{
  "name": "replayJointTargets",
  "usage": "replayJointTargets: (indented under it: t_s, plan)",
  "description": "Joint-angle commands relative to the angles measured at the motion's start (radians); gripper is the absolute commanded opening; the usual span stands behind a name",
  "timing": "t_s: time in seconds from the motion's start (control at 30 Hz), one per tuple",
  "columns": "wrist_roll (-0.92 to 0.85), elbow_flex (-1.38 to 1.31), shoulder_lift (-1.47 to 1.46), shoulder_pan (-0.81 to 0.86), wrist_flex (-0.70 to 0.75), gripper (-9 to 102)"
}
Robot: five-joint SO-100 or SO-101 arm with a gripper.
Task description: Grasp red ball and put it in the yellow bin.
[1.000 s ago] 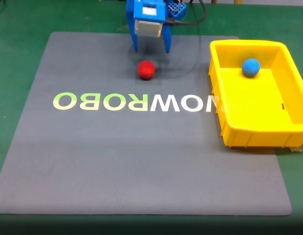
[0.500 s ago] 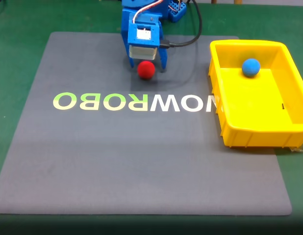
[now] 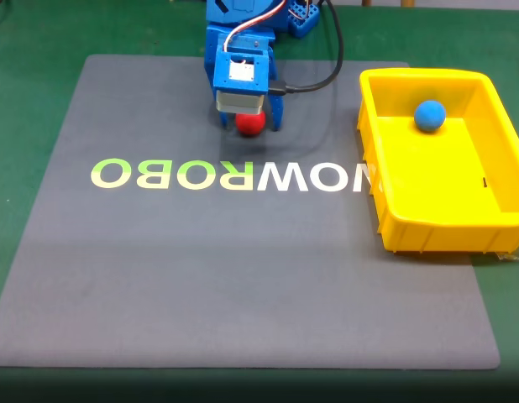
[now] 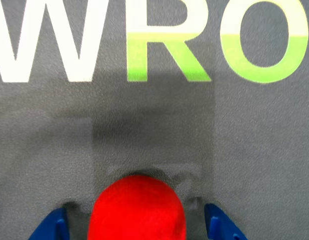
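Mat (image 3: 243,277) first: on my fixed feed a big grey sheet covers most of the green table (image 3: 33,50), with upside-down lettering (image 3: 230,175) running across it, white fading to green. In the wrist view I read the same letters (image 4: 159,40) the right way up above the pincer. Next in size, the yellow bin (image 3: 495,220) sits at the right edge of the mat as the fixed view shows it, well apart from the arm, and a blue ball (image 3: 429,115) lies inside it near the far wall. The blue arm (image 3: 238,50) reaches down from the top of that view, a black cable (image 3: 314,84) looping off its right side. The gripper (image 3: 250,122) is low over the mat, jaws spread a little wider than the ball, one blue fingertip (image 4: 54,227) on each side in the wrist view. The red ball (image 4: 137,210) rests on the mat between them, above the lettering in the fixed view (image 3: 250,124); I see a small gap on either side, so nothing is clamped.
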Motion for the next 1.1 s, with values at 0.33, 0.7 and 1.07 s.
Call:
replayJointTargets:
  t_s: [0.33, 0.7, 1.07]
  plan:
    - [0.023, -0.078, -0.041, -0.021, -0.058, 16]
    - [0.038, -0.078, -0.066, -0.029, -0.091, 0]
    - [0.11, -0.156, 0.23, -0.137, -0.063, 0]
